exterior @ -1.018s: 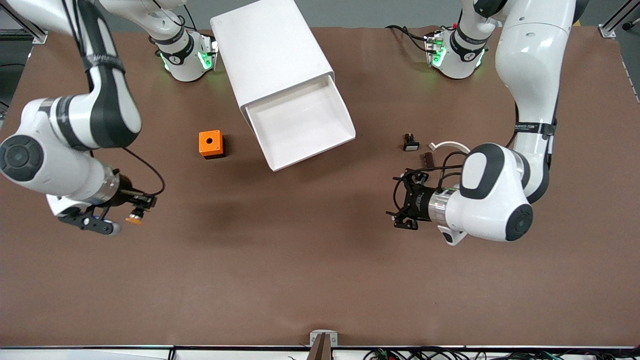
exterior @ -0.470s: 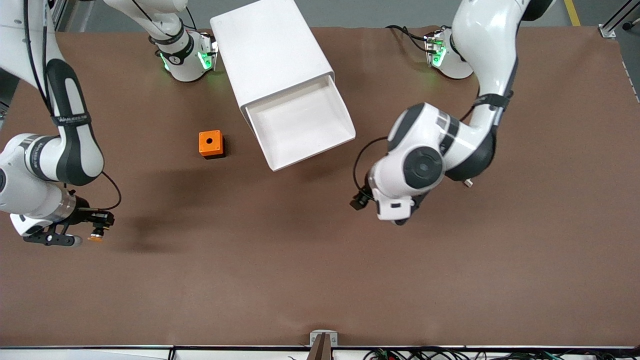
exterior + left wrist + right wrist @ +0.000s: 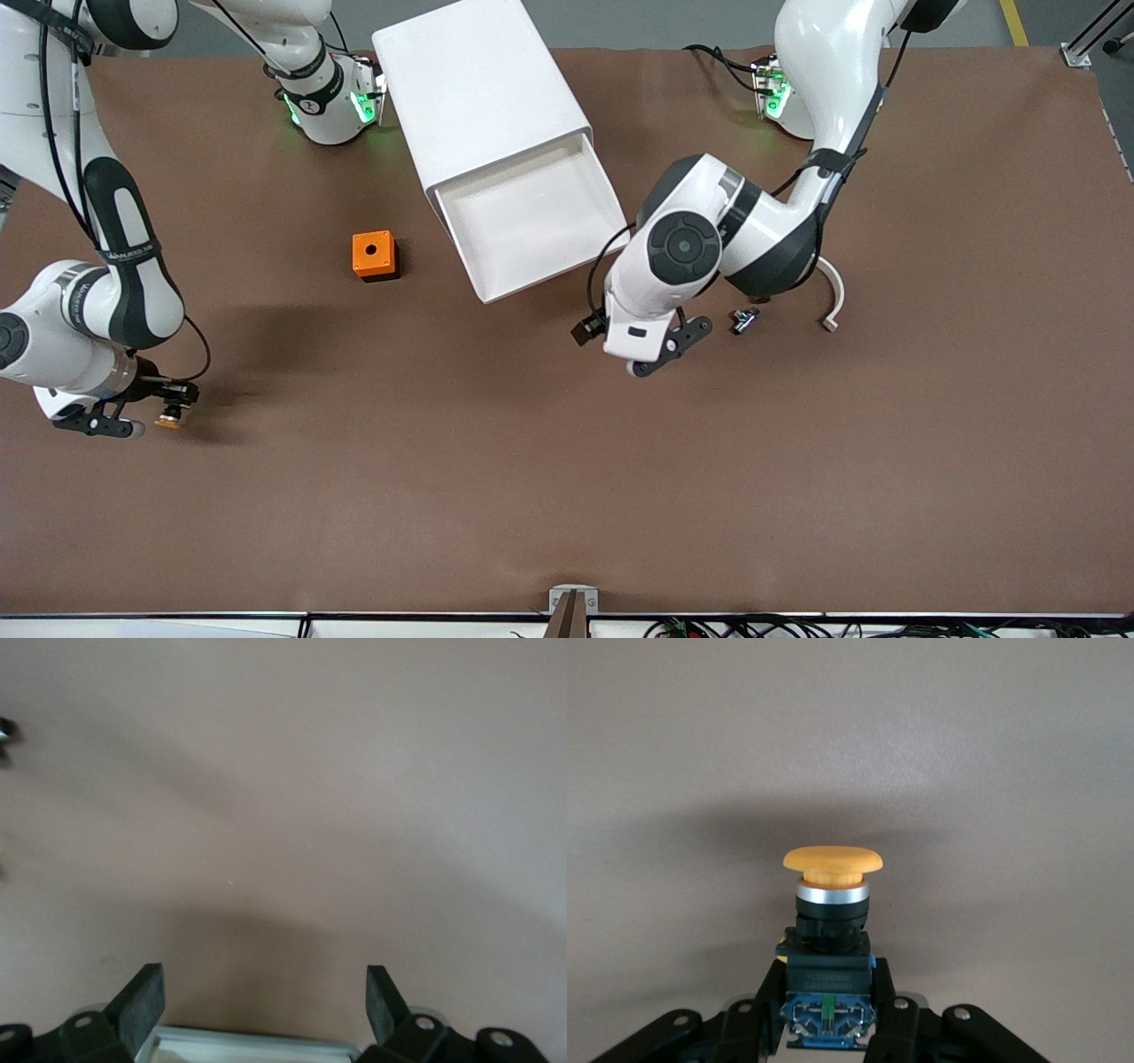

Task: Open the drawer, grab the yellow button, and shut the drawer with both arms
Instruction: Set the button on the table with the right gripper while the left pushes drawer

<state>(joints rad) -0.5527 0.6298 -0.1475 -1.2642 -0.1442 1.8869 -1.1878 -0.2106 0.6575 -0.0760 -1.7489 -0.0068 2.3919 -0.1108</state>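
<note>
The drawer (image 3: 555, 269) is pulled out of the white cabinet (image 3: 483, 89), and its tray is empty. My right gripper (image 3: 159, 409) is at the right arm's end of the table, low over bare table. It is shut on the button (image 3: 166, 421). In the right wrist view the fingers (image 3: 890, 1005) clamp the button's dark bluish body, and its orange cap (image 3: 833, 859) points away from the gripper (image 3: 828, 976). My left gripper (image 3: 664, 347) is open and empty over the table beside the drawer's front corner. The left wrist view shows it (image 3: 263, 983) over bare table.
An orange cube with a round hole (image 3: 373, 255) sits on the table beside the drawer, toward the right arm's end. A small dark part (image 3: 742, 319) and a curved white piece (image 3: 833, 297) lie close to the left arm's wrist.
The left arm has swung in from its end of the table to the drawer's front corner. The right gripper has carried the button farther toward the right arm's end.
</note>
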